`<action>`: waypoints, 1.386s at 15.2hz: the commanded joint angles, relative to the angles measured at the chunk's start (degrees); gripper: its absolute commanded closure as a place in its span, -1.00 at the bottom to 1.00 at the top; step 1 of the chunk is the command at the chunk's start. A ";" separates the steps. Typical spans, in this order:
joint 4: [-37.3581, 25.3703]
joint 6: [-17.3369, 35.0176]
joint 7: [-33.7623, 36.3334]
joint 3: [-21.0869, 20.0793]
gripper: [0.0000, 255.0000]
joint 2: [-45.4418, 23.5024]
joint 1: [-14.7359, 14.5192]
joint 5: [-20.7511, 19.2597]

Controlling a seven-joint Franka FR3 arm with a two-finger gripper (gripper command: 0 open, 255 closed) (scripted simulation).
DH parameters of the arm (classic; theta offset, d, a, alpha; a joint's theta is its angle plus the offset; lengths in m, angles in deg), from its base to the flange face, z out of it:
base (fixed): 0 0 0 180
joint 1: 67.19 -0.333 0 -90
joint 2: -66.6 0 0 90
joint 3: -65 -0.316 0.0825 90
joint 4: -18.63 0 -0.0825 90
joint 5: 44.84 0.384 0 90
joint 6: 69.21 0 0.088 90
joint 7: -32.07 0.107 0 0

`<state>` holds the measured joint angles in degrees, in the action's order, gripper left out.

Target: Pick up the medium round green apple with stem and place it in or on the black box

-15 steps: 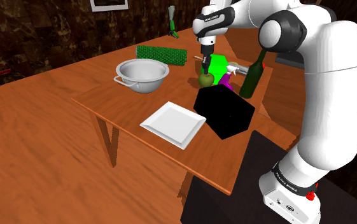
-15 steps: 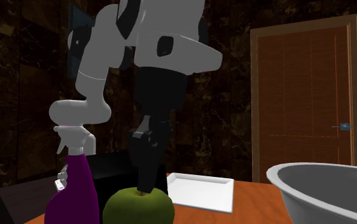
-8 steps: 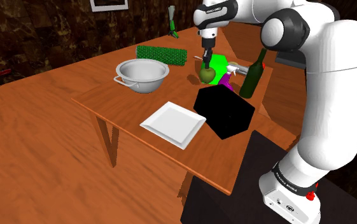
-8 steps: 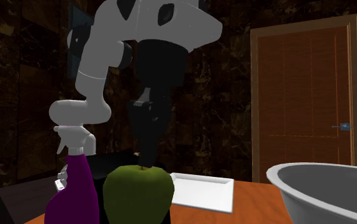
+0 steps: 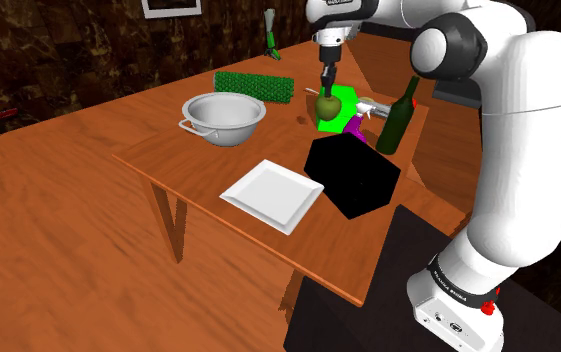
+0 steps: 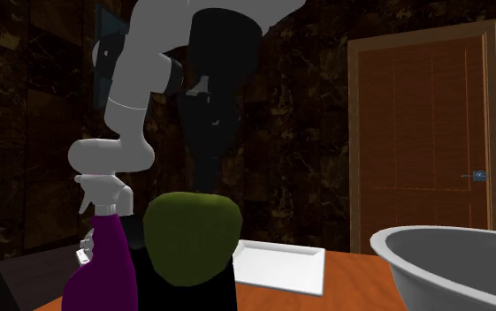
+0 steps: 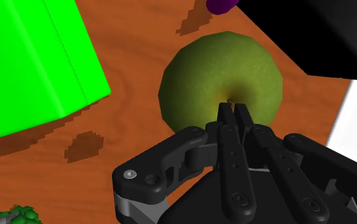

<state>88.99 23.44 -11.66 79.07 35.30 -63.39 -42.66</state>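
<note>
— Where the white arm reached over the brown wooden table [image 5: 183, 160], what did the all-black two-finger gripper [image 5: 326, 88] have?

— Its fingers [image 7: 226, 118] were pinched together on the short stem of the round olive-green apple [image 7: 221, 73]. The fruit hung beneath them, clear of the tabletop.

— Position against the angular black box [image 5: 353, 175]?

— In the shoulder view the apple sat above and just beyond the box's far edge, in front of a bright green block [image 5: 344, 115]. In the second exterior view it hung before the box, just beside a purple spray bottle [image 6: 104, 269].

— Other items noted?

— A flat white square plate [image 5: 273, 193] lay just beside the box, on the shoulder view's left. A grey metal bowl with handles [image 5: 224, 115] stood farther that way, well apart from the box. A dark green bottle [image 5: 398, 118] stood upright behind the box.
</note>
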 commanded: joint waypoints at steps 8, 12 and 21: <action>-8.35 -7.48 -0.32 0.08 1.00 -0.86 0.63 0.13; -13.51 -11.38 -0.51 0.07 1.00 -2.10 1.16 0.35; 9.15 -7.04 1.91 0.53 1.00 16.35 -3.43 -3.31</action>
<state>95.21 15.97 -10.03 79.54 49.11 -66.36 -45.43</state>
